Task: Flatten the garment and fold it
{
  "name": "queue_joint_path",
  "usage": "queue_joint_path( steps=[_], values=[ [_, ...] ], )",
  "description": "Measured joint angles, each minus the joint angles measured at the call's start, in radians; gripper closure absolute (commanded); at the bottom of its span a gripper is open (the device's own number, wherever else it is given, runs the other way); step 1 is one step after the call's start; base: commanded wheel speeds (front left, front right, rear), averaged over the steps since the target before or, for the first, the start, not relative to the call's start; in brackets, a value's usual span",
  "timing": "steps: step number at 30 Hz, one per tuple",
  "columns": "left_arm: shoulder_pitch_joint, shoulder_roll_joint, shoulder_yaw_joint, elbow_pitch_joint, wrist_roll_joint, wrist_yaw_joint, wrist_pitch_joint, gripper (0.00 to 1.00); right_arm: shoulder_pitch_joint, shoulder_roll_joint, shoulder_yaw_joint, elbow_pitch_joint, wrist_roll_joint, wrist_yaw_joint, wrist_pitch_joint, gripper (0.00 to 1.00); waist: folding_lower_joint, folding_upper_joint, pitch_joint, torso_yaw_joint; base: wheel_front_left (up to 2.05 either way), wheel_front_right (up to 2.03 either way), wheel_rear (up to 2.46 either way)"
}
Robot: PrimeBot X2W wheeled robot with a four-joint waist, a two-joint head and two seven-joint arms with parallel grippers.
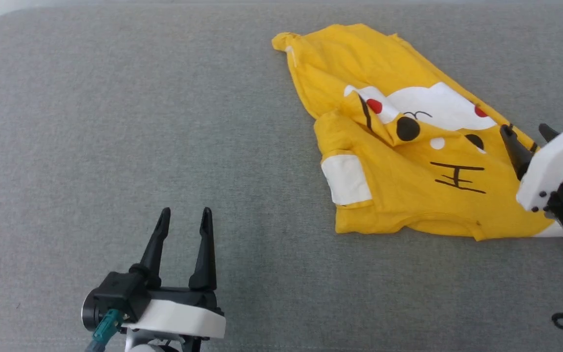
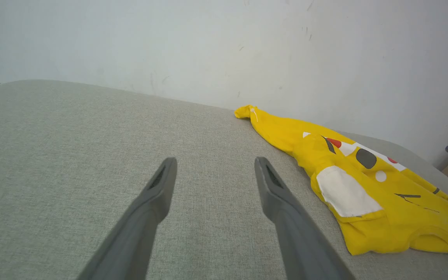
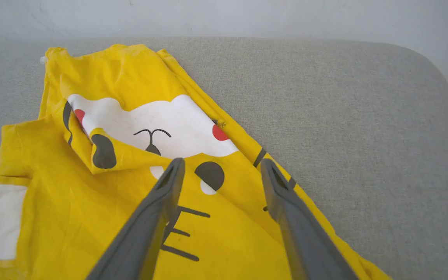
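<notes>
- The garment (image 1: 408, 195) lies rumpled, one part folded over its print, on the right of the grey padded surface (image 1: 115, 122).
- The right gripper (image 1: 527, 133) is over its right edge, fingers spread, holding nothing.
- The left gripper (image 1: 186, 215) is at the near left, well apart from it, fingers spread and empty.

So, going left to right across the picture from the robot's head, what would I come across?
Across the grey cushion: left arm's fingers, open → rumpled yellow T-shirt → right arm's fingers, open, at the shirt's right edge.
</notes>
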Motion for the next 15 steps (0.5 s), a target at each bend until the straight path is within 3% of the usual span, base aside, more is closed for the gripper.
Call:
queue_joint_path(
  steps=[8, 15],
  values=[
    [-0.029, -0.003, -0.024, 0.003, -0.008, -0.001, 0.0, 0.0, -0.122, -0.085, 0.012, 0.167, -0.096, 0.0, 0.032, 0.0, 0.0, 0.0, 0.035, 0.065, 0.0, 0.0, 0.0],
    [-0.048, -0.004, -0.041, -0.001, -0.009, -0.001, 0.0, 0.0, -0.15, -0.135, 0.049, 0.268, -0.122, 0.0, 0.153, 0.0, 0.0001, 0.0, 0.094, 0.116, 0.0, 0.0, 0.0]
  ],
)
